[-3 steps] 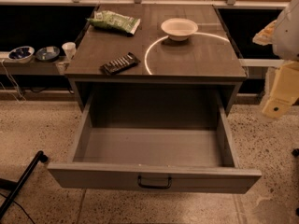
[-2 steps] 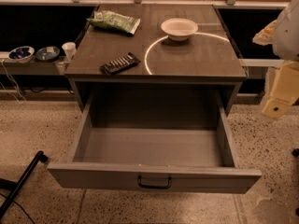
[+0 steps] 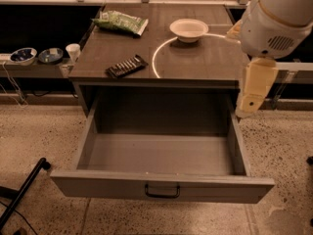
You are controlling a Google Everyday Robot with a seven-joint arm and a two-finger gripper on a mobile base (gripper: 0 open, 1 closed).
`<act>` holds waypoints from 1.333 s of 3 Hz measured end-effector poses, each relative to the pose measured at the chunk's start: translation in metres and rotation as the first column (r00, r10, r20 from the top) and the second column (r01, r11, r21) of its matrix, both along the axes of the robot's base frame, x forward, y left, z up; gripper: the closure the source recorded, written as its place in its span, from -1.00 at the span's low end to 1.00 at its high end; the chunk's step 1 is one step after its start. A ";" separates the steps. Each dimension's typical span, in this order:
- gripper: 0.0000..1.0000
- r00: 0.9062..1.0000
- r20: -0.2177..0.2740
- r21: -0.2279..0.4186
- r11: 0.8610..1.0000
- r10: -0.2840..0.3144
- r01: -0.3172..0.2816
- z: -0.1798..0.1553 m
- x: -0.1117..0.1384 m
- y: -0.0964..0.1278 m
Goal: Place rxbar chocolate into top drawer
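The rxbar chocolate is a flat dark bar with pale lettering. It lies on the cabinet top near the front left edge. The top drawer is pulled wide open below it, with nothing inside and a small dark handle at the centre of its front panel. My arm comes in from the upper right. My gripper hangs as a pale part over the drawer's right side wall, well to the right of the bar and not touching it.
A green crinkly bag lies at the back left of the top, and a white bowl at the back centre. Two bowls and a small cup stand on a low shelf at left. A black pole lies on the floor at lower left.
My arm has moved left and nearer, from beyond the cabinet's right side to over the drawer's right wall. The bar, bag, bowl and drawer have not moved.
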State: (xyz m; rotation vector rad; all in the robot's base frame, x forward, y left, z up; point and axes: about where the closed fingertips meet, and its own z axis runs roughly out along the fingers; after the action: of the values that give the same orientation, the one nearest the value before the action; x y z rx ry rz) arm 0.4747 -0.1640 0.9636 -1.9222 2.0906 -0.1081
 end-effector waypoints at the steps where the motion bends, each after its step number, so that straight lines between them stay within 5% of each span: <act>1: -1.00 0.987 -0.034 -0.036 0.987 0.158 -0.159 -0.035 0.036 0.049; 2: -1.00 0.987 -0.034 -0.036 0.987 0.158 -0.160 -0.035 0.036 0.049; 3: -1.00 0.964 -0.047 -0.079 0.961 0.262 -0.265 -0.028 0.047 0.066; 4: -1.00 0.906 -0.039 -0.155 0.893 0.422 -0.423 -0.023 0.082 0.093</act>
State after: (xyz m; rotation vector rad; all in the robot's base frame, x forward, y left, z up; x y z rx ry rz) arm 0.5570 -0.0708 0.9401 -2.4288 1.6565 -0.1809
